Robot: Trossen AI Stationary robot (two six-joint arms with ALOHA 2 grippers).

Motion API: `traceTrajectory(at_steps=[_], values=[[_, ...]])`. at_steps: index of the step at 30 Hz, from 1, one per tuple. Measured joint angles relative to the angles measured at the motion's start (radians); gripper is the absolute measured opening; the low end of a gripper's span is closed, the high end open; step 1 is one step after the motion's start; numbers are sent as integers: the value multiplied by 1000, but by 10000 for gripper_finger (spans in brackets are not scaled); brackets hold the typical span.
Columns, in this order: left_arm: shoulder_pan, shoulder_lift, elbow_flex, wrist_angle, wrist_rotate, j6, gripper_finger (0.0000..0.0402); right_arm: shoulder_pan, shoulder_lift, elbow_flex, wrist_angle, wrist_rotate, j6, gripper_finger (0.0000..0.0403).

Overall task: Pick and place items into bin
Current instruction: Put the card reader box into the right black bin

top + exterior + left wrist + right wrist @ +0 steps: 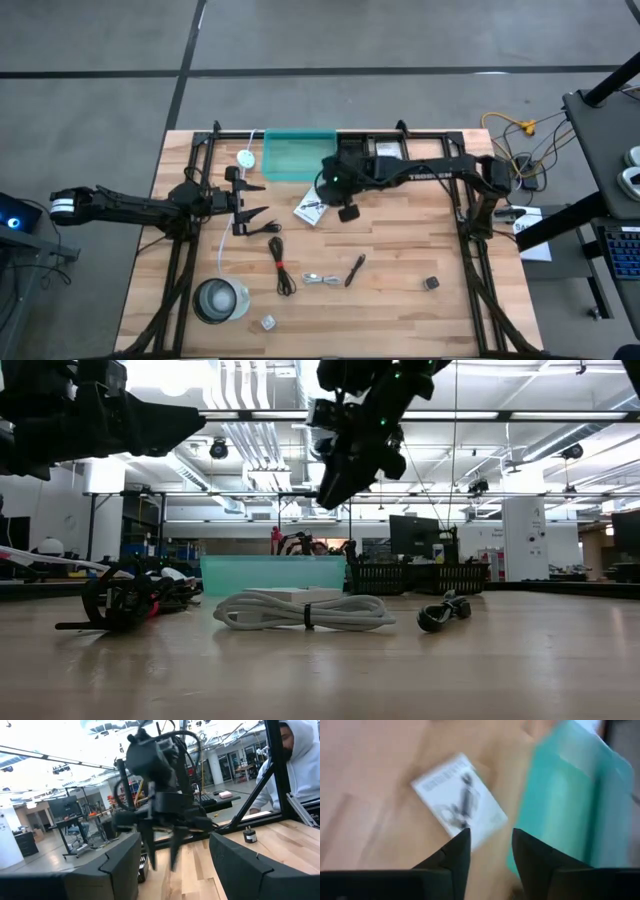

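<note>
Two cables (281, 265), pen (355, 270) and clear container (220, 300) near card (311, 210).

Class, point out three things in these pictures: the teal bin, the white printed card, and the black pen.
teal bin (292, 157): high view, on its floor.
white printed card (460, 802): right wrist view, on its printed face.
black pen (355, 270): high view, on the middle of its barrel.

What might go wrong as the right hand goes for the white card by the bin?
The right hand hangs open over the white card, which lies flat on the table; the fingers may slide off it. The green bin sits close beside it and could get bumped. The left hand waits nearby.
</note>
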Motion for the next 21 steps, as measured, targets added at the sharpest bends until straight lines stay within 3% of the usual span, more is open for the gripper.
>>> traceTrajectory(at_steps=[7,21], values=[[0,0,0,-1,0,0,219,42,104,0,35,-16,-122,177],[0,0,0,-1,0,1,219,40,256,41,47,-24,-175,143]])
